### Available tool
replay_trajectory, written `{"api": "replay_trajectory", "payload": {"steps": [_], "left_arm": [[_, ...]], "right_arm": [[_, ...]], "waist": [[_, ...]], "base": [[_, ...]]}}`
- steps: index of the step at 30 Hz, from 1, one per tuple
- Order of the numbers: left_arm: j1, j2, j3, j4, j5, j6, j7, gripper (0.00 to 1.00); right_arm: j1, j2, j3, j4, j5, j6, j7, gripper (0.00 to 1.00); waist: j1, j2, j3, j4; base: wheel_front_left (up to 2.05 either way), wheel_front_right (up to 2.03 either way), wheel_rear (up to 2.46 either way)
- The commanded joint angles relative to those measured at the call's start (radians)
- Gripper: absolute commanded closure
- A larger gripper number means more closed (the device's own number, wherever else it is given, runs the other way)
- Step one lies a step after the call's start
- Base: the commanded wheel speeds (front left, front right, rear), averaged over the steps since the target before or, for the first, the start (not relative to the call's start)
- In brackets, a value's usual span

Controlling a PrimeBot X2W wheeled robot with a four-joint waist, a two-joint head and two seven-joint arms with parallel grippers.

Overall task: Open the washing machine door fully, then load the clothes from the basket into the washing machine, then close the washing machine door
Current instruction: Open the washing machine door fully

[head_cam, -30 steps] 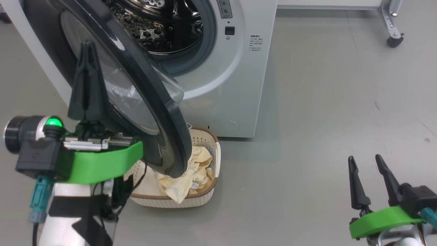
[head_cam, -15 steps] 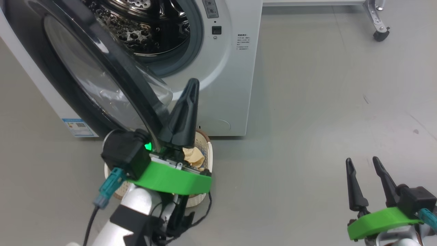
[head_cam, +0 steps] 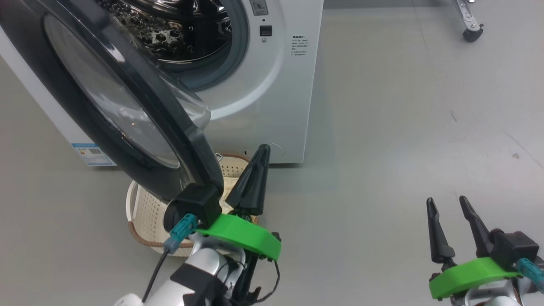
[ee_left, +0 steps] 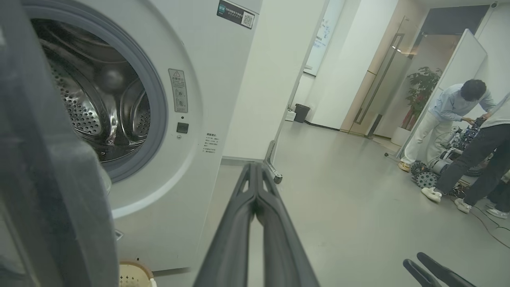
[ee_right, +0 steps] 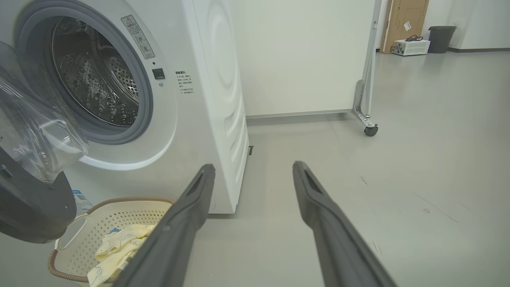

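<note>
Two tools: left tool [head_cam: 262, 149] fingers pressed together, empty; right tool [head_cam: 446, 199] spread wide, empty.
Floor [head_cam: 382, 127]: smooth grey, scuffed; carries basket [head_cam: 144, 212], lower left.
Room: white wall [ee_right: 299, 59], upper centre.

The two dark fingers [ee_right: 318, 211] of the right gripper [ee_right: 253, 169] are spread wide apart, with nothing held between them. Bare grey floor [ee_right: 398, 179] is seen through the gap. Left of the fingers, the washing machine [ee_right: 207, 99] is seen with its steel drum [ee_right: 95, 83] exposed. Farther left, the washing machine door [ee_right: 28, 207] is swung out. Beside the finger nearer the machine, the basket [ee_right: 131, 213] is set on the floor with pale-yellow clothes [ee_right: 117, 245] inside, partly hidden by that finger.
</note>
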Motion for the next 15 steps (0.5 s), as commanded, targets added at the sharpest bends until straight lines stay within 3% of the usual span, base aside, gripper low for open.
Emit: {"api": "replay_trajectory", "payload": {"steps": [1,7,15], "left_arm": [[-0.067,0.008,0.037,0.002,0.004,0.019,-0.018,1.0],[-0.107,0.008,0.073,0.122,0.014,0.057,-0.045,1.0],[-0.132,0.008,0.095,0.226,0.001,0.062,-0.054,1.0]], "right_arm": [[-0.051,-0.01,0.025,-0.023,0.007,0.0,-0.01,0.0],[-0.063,-0.01,0.027,-0.022,0.008,0.0,-0.01,0.0],[-0.071,-0.01,0.027,-0.01,0.011,0.0,-0.01,0.0]], "waist": [[0.0,-0.0001,0.003,-0.002],[0.0,-0.0001,0.016,-0.008],[0.0,-0.0001,0.025,-0.01]], "base": [[0.0,0.0,0.0],[0.0,0.0,0.0],[0.0,0.0,0.0]]}}
